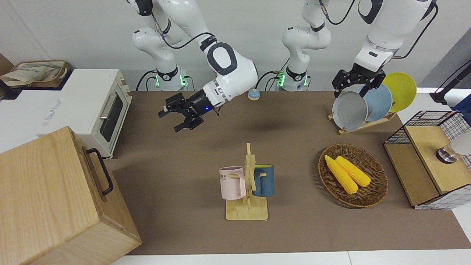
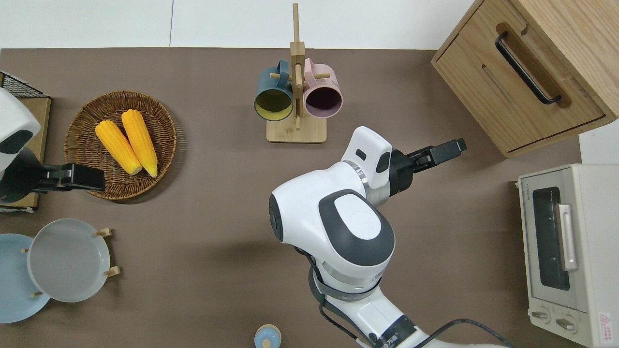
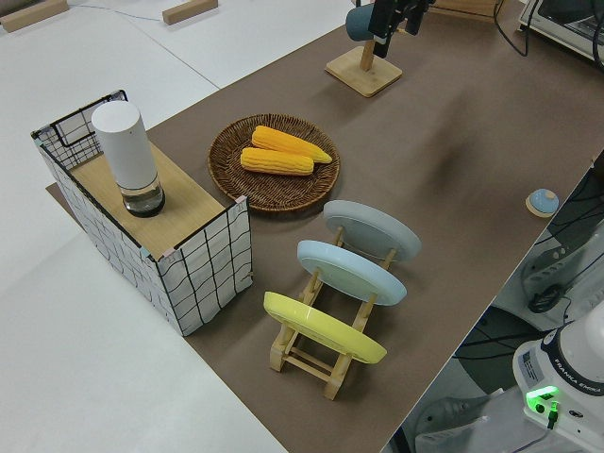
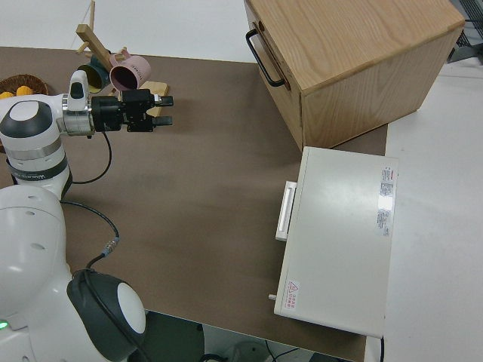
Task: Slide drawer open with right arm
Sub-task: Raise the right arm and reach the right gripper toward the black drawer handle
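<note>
We can read "ME" on the pink mug [image 1: 232, 183] on the wooden mug stand, the end of a word whose start is hidden. At about four o'clock in the overhead view, the white toaster oven [image 2: 570, 251] carries small lettering by its door and a red warning-triangle sticker near its knobs; we cannot read either.

Drawer [image 2: 520, 82]: closed, flush in the pale wooden box [image 1: 48, 195].
Black loop handle [image 2: 524, 67] on its front; sits at the right arm's end of the table, farther from the robots than the toaster oven [image 2: 570, 251].
</note>
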